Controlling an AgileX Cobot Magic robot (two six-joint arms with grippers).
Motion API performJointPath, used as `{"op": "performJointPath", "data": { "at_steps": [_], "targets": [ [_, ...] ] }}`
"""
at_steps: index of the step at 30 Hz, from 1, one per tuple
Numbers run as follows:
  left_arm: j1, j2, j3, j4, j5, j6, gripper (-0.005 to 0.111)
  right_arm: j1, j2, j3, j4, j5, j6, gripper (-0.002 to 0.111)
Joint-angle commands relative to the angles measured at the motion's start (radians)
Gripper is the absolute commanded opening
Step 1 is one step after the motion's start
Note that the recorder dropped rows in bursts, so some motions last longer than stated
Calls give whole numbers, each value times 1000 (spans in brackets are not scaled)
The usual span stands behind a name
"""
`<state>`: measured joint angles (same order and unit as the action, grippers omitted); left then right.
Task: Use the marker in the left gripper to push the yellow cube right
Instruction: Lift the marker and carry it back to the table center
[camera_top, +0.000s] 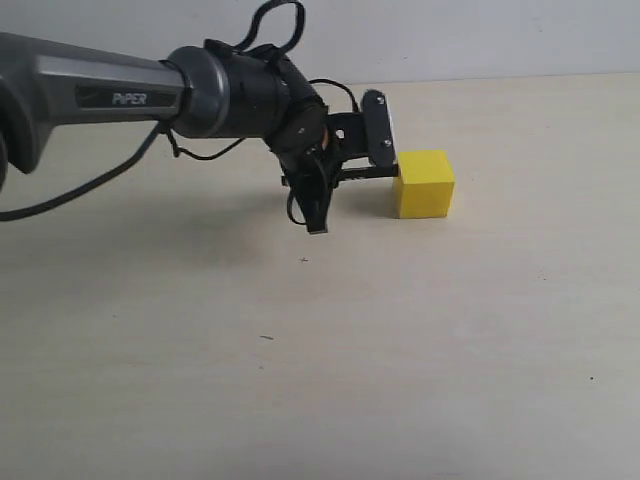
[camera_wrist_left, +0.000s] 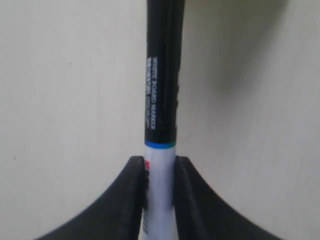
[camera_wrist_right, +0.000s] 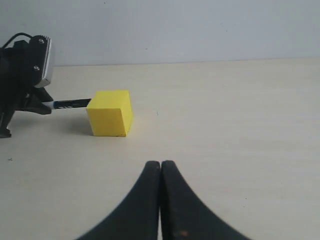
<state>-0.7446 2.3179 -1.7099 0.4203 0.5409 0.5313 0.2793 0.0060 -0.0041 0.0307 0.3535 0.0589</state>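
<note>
The yellow cube (camera_top: 424, 184) sits on the pale table, right of centre in the exterior view. My left gripper (camera_top: 345, 175) is just left of it, shut on the marker (camera_top: 372, 172), which points horizontally at the cube. The marker's black end meets the cube's left face. In the left wrist view the fingers (camera_wrist_left: 134, 200) clamp the white barrel of the marker (camera_wrist_left: 161, 75), and its black cap runs out of frame; the cube is hidden there. The right wrist view shows the cube (camera_wrist_right: 110, 113), the marker (camera_wrist_right: 72, 104) and my right gripper (camera_wrist_right: 160, 167), shut and empty, well short of the cube.
The pale wooden table (camera_top: 400, 350) stretches around the cube, with a white wall (camera_top: 480, 35) along its far edge. The grey arm marked PiPER (camera_top: 100, 95) and its loose black cable (camera_top: 70, 195) cross the left of the exterior view.
</note>
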Motion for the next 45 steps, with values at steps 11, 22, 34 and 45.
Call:
{"op": "performJointPath", "data": {
  "at_steps": [11,22,34,45],
  "targets": [
    [-42,31,-61,7,82,-42,0,-8,-6,4,-2,-9,-4,0],
    [-92,31,-61,2,36,-44,0,-8,-6,4,-2,-9,-4,0],
    [-44,-34,-61,36,203,-352,0,-8,-6,4,-2,-9,-4,0],
    [21,-252,-61,-420,388,-556,0,-8,-6,4,-2,-9,-4,0]
  ]
}}
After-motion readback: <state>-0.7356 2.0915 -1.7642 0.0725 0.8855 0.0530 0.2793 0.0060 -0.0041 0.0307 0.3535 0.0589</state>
